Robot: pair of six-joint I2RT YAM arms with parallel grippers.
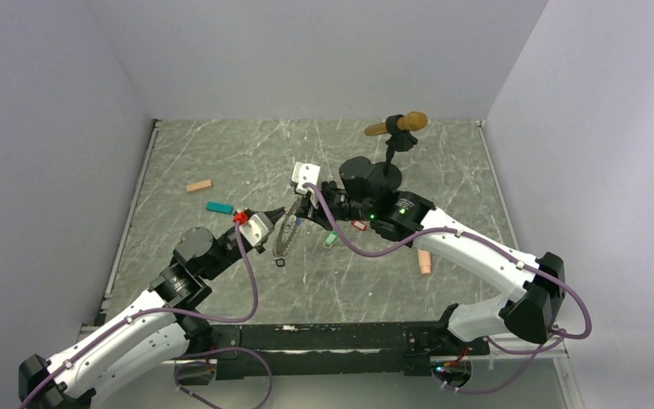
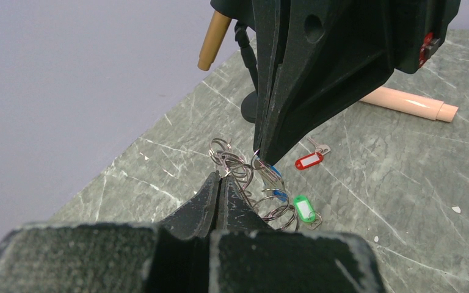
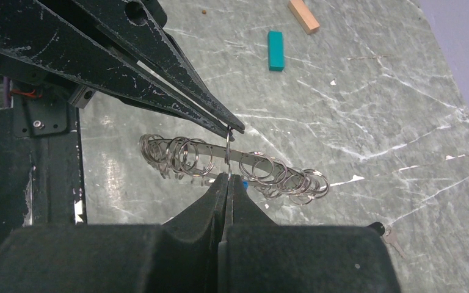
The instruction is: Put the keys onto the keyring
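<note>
The keyring is a chain of metal rings hanging between both grippers above the table; it also shows in the left wrist view and the right wrist view. My left gripper is shut on one of its rings. My right gripper is shut on a thin ring with the blue key's tag at its tips. The two tips almost meet. The green key lies to the right of the chain. The red key lies on the table beyond it.
A black stand with a brown cylinder is at the back. A teal block and a peach block lie at the left, and another peach block lies at the right. A small black cylinder lies by a bare key.
</note>
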